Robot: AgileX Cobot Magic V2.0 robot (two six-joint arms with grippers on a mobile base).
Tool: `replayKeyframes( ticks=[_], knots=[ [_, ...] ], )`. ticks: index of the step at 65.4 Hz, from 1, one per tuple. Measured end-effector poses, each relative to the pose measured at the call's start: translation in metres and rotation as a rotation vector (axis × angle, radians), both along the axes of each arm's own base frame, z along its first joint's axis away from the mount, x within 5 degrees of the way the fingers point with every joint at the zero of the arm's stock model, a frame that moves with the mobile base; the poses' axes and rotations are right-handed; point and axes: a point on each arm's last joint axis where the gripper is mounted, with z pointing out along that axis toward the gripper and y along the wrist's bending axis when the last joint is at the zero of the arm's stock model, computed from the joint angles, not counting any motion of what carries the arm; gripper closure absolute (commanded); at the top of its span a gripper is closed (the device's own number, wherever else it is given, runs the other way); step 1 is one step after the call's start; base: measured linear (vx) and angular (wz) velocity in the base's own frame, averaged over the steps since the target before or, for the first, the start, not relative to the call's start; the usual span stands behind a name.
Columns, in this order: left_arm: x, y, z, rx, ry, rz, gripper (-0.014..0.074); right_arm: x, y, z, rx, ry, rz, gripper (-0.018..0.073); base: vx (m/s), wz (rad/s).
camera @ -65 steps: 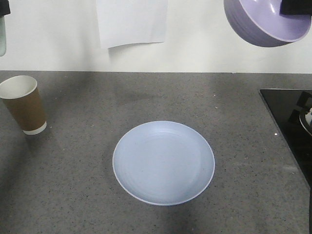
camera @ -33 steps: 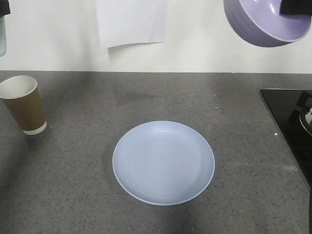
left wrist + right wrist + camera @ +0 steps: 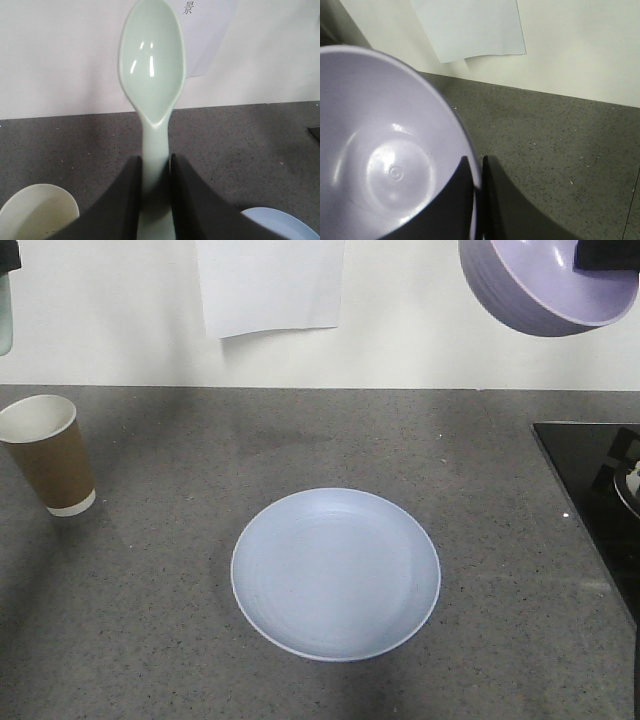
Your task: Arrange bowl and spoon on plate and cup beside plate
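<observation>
Left claw (image 3: 155, 165) clamped on spoon (image 3: 152, 65) handle; right claw (image 3: 476, 167) pinching bowl (image 3: 385, 165) rim, both raised.

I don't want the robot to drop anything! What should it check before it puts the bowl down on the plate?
1. Grip on bowl: the right gripper pinches the bowl by its rim. Ok.
2. Grip on spoon: the left gripper is shut on the spoon handle. Ok.
3. Landing spot: the plate has nothing on it. Ok.
4. Bowl above plate: it hangs high, off to the right of the plate. Not ok.
5. The cup stands upright, apart from the plate. Ok.
</observation>
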Motion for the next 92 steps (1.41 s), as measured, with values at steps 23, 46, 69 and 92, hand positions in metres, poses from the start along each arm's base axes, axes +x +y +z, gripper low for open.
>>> replayKeyframes(
  ticks=[23,46,69,92],
  knots=[
    [0.0,0.0,0.0,0.0,0.0,0.0,0.0602,0.0,0.0,0.0,0.0,0.0,0.0,0.0564,0.0,0.0],
    [0.0,0.0,0.0,0.0,0.0,0.0,0.0602,0.0,0.0,0.0,0.0,0.0,0.0,0.0564,0.0,0.0],
    [0.0,0.0,0.0,0.0,0.0,0.0,0.0602,0.0,0.0,0.0,0.0,0.0,0.0,0.0564,0.0,0.0],
    [0.0,0.0,0.0,0.0,0.0,0.0,0.0602,0.0,0.0,0.0,0.0,0.0,0.0,0.0564,0.0,0.0]
  ],
)
